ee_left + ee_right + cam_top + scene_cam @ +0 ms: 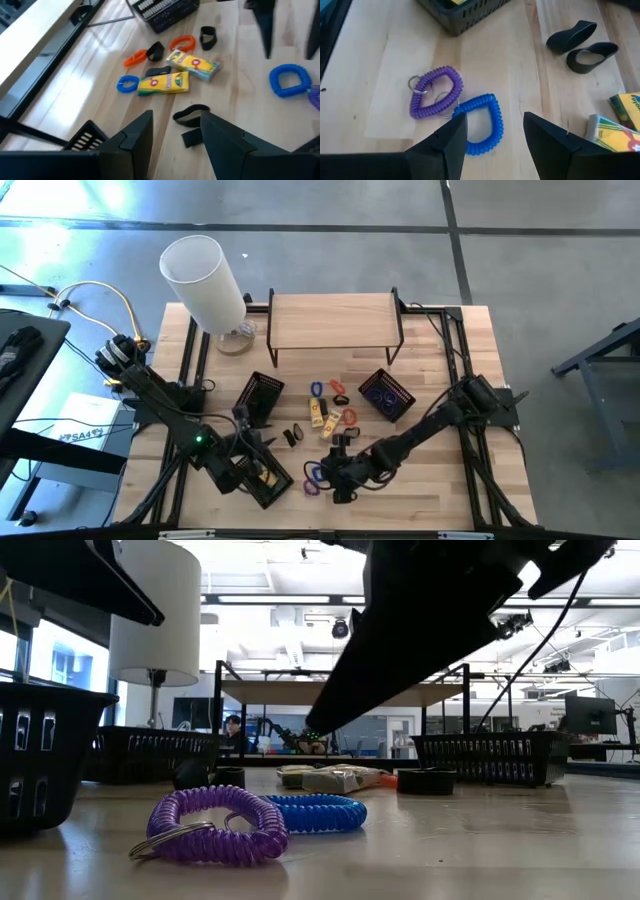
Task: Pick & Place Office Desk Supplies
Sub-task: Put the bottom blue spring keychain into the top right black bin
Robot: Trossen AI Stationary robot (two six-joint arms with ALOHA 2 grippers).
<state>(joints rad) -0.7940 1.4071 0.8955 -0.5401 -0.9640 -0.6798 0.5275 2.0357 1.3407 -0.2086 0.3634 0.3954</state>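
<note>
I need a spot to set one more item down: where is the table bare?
Bare wood lies right of the right gripper, toward the table's front right corner, and on the shelf. Crowded: the middle, around the crayon boxes and coil bands.

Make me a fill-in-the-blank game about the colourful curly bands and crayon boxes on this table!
1. The purple coil band lies touching a ____ coil band.
2. The right end effector hovers open above the ____ band.
3. The two crayon boxes are mostly ____.
4. The table top is made of ____.

Missing words: blue; blue; yellow; wood
</note>
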